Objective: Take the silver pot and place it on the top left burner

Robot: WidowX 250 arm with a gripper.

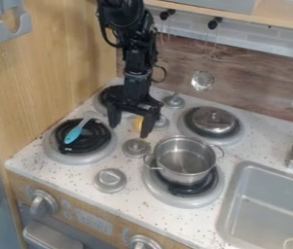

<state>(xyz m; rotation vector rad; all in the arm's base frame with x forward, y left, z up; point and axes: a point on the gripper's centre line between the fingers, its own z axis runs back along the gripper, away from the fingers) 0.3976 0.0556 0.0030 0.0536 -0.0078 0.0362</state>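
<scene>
- Where the arm comes down from the top edge of the camera view, one black gripper [130,130], two-fingered, pointing downward over the left half of the stovetop [77,170]; jaws spread wide, nothing pinched between them
- One silver pot [186,156], two side handles, open at the top, over the front right burner [176,198]; it lies outside the jaws, to the right of them and lower in the view, near the right-hand finger but apart from it
- One small yellow object [138,122], partly hidden beside the right-hand finger; whether they touch, cannot tell
- One rear left burner [99,104], partly behind the gripper
- One front left burner [64,156], black coil, a light-blue spoon [74,133] lying across it
- One rear right burner [232,137], bearing a round silver lid [213,119] with a silver knob
- Two silver knobs, one [136,147] between the front burners, one [110,180] nearer the front edge
- One grey sink [265,204], right of the pot
- One perforated ladle [202,80], hanging against the wood-patterned backsplash [252,87]
</scene>
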